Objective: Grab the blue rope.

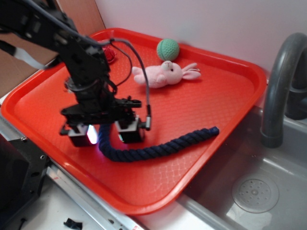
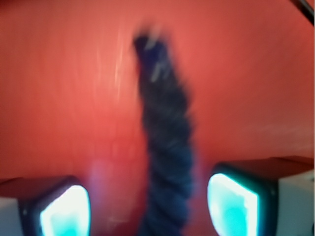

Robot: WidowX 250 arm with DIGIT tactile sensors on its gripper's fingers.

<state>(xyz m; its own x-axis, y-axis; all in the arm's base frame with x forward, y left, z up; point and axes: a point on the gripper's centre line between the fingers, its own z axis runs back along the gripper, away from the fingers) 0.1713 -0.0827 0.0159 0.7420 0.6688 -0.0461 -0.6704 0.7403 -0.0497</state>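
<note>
The blue rope [image 1: 163, 147] is a thick navy twisted cord lying on the red tray [image 1: 201, 100]. It curves from under the arm out to the right, ending near the tray's right rim. My gripper [image 1: 106, 133] is lowered over the rope's left end, open, one finger on each side. In the wrist view the rope [image 2: 167, 147] runs up between the two glowing pads [image 2: 231, 201], with tray showing on both sides of it. That view is blurred.
A pink plush bunny [image 1: 165, 74] and a green knitted ball [image 1: 168, 49] lie at the tray's far side. A small red object [image 1: 111, 55] sits behind the arm. To the right are a grey sink [image 1: 249, 191] and a faucet [image 1: 280, 81].
</note>
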